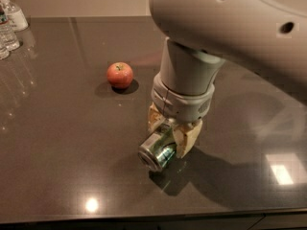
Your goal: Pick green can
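The green can (157,153) lies on its side in my gripper (172,133), silver end facing the camera, held just above the dark table (62,147); its shadow sits below it. The gripper's cream fingers (188,137) are closed on both sides of the can. The grey arm comes down from the upper right and hides the rear of the can.
A red apple (119,74) sits on the table behind and left of the gripper. Clear water bottles (9,23) stand at the far left corner. The table's front edge runs along the bottom of the picture, well below the can.
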Controlling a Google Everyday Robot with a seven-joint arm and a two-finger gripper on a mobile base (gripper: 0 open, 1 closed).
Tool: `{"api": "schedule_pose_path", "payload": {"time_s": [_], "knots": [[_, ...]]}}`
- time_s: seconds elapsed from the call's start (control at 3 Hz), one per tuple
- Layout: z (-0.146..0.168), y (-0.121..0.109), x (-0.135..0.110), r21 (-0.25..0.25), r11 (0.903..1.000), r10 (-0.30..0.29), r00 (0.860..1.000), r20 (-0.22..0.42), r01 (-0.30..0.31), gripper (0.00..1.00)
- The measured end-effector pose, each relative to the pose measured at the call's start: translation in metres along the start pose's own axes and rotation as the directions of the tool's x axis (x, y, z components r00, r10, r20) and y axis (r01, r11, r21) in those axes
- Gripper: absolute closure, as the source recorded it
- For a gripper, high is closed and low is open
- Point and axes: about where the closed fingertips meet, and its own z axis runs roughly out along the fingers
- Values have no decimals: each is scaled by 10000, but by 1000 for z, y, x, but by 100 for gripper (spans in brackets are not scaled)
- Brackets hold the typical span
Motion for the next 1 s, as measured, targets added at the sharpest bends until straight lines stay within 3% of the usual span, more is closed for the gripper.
{"api": "schedule_pose_path", "payload": {"time_s": [0.33,1.0], "knots": [[-32,-11,17,462,9979,449,9990,-9,-448,100],[-94,-40,49,1233,9823,1352,9892,575,-1414,100]]}}
